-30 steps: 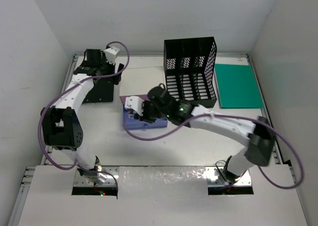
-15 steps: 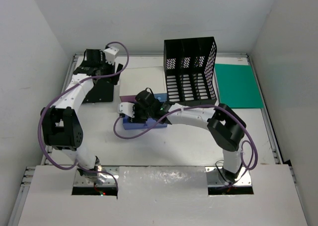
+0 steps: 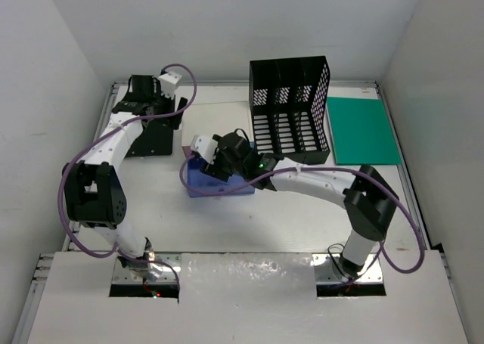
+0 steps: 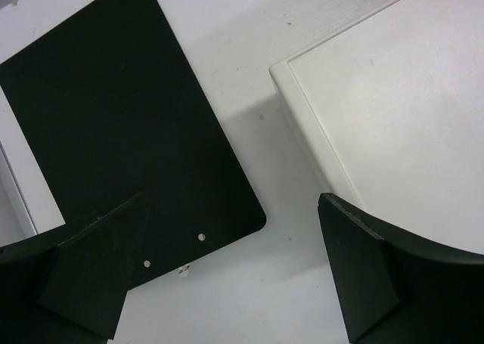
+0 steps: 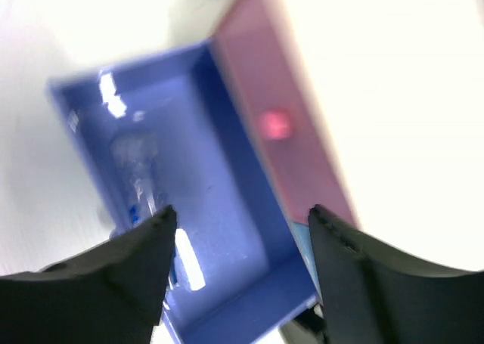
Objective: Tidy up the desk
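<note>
Top external view: the desk (image 3: 249, 223) lies beneath everything, and at its middle the right hand (image 3: 214, 165), fingers wide and empty, hangs over an open blue drawer (image 3: 227, 187). Farther back on the left, the left hand (image 3: 172, 108) hovers wide and empty above a black board (image 3: 151, 140) beside a white-topped box (image 4: 393, 110); a black file rack (image 3: 291, 110) and green folder (image 3: 363, 128) sit far right.

Matt white desk (image 3: 287, 223), glossy blue plastic drawer (image 5: 219, 208), matt black board (image 4: 113, 117)
</note>
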You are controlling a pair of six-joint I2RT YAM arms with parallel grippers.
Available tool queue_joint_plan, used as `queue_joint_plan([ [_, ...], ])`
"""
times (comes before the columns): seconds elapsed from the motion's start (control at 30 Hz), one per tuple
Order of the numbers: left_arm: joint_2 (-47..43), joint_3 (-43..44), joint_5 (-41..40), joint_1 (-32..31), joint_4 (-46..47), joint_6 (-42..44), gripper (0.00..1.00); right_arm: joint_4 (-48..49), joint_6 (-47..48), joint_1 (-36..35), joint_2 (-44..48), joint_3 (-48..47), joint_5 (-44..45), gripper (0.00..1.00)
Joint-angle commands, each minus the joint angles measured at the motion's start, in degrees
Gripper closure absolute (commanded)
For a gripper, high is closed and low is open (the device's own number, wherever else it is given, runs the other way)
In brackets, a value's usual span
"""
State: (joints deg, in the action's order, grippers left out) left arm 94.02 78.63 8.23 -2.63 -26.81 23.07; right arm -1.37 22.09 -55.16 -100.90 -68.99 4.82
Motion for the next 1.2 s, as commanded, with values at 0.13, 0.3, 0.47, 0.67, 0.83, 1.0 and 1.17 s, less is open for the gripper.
queue_joint_plan([
  [0.13, 0.4, 0.9, 1.7, -0.4, 1.7, -1.4, 0.06, 3.7, -43.4, -9.5, 7.6, 5.8, 34.6, 0.47],
  [0.3, 0.5, 0.4, 2.4, -0.4, 2.0, -1.6, 0.06, 10.5, -62.1, -17.1, 6.1, 16.7, 43.7, 0.64],
  [0.47, 0.6, 0.2, 2.7, -0.4, 2.2, -1.9, 0.06, 6.6, -69.0, -18.4, -3.3, 12.8, 38.3, 0.65],
  [0.67, 0.6, 0.2, 2.5, -0.4, 2.4, -2.2, 0.06, 9.3, -69.1, -15.8, -8.5, 10.3, 38.3, 0.65],
  [0.83, 1.0, 0.2, 2.3, -0.4, 2.5, -2.2, 0.06, 16.3, -63.2, -11.8, -11.5, 9.5, 40.6, 0.68],
  [1.0, 1.3, 0.1, 1.7, -0.4, 2.5, -1.7, 0.06, 18.0, -57.4, -10.6, -13.0, 6.2, 43.2, 0.69],
  [1.17, 1.9, 0.1, 1.4, -0.4, 2.8, -1.6, 0.06, 21.8, -54.3, -8.3, -14.8, 3.9, 44.2, 0.70],
])
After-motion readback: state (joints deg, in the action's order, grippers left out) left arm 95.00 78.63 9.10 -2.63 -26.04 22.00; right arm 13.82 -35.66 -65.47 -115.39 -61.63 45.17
